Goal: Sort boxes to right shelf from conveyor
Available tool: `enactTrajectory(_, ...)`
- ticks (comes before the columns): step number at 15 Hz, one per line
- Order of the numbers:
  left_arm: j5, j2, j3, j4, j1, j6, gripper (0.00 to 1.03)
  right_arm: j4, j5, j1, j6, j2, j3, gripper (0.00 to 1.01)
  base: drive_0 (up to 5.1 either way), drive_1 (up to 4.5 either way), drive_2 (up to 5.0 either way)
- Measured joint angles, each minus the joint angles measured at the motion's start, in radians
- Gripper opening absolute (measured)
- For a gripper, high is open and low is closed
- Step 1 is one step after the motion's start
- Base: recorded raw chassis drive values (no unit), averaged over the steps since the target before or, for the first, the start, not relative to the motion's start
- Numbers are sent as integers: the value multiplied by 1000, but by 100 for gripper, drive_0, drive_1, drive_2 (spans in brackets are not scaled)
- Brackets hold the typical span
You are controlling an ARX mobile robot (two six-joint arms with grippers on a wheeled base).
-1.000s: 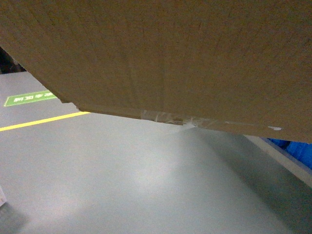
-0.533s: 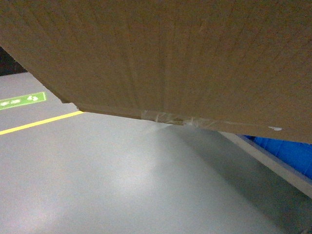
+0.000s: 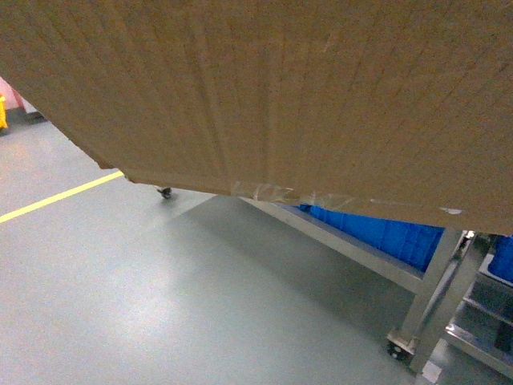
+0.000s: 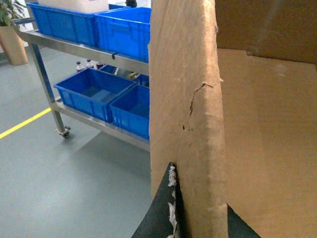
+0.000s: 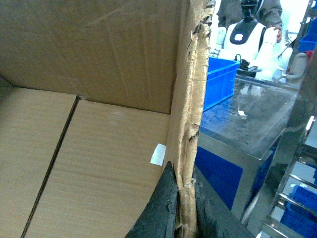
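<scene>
Floor (image 3: 144, 305): grey-green, glossy, with a yellow line (image 3: 56, 196) running across its left side in the head view
Left fingers (image 4: 171, 208): dark, clenched on the left wall of the box; one sits on the outer face, with frayed white fibre along its edge, the other shows as a dark wedge inside the wall
Right fingers (image 5: 171, 208): dark, clenched on the right wall of the box, one on each face, the ragged torn edge rising between them
Box (image 3: 280, 88): large, brown corrugated cardboard, held off the floor between both arms; it fills the upper part of the head view, its bottom edge slanting down to the right
Box interior: bare cardboard bottom, a small white label (image 5: 158, 154) on it beside the right wall
Tape (image 3: 272, 192): clear, along the bottom seam
Box left wall: creased and cracked near its torn rim
Steel rack (image 4: 89, 49): shiny frame on caster feet, left of the box in the left wrist view; blue crates (image 4: 124, 29) on two levels
Steel frame (image 3: 425, 281): beyond and below the box on the right of the head view, on a caster foot, blue crates behind it
Background: a white robot torso (image 5: 245, 34) beyond a shiny steel surface; a potted plant (image 4: 12, 39) at far left
</scene>
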Motion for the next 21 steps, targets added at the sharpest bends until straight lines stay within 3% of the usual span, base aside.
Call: enactTrajectory(21, 0, 0, 0, -1, 0, 0, 4, -1, 0, 0, 0, 0, 0, 3, -161, -161, -161)
